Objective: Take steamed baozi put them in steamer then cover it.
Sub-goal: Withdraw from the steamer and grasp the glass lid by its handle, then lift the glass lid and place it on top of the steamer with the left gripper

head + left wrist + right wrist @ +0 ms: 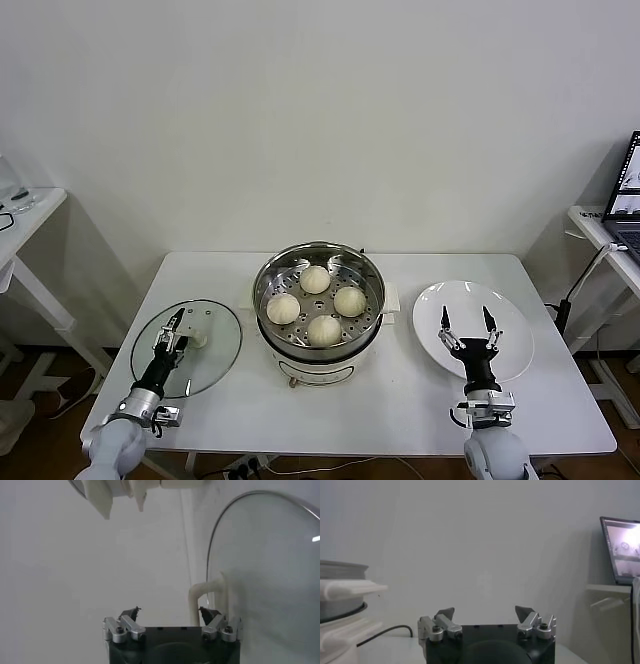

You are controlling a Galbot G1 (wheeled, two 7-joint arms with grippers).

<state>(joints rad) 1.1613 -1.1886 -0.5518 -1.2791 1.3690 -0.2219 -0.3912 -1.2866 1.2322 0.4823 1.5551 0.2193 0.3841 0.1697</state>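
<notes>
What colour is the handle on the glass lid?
White, or slightly cream; the handle on the lid shows best in the left wrist view.

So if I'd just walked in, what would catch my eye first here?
Probably the shiny steamer in the middle of the white table, with four pale baozi sitting inside it, uncovered. To its left lies the glass cover, with the left gripper open over it; on the other side the right gripper hangs open above an empty white plate.
</notes>
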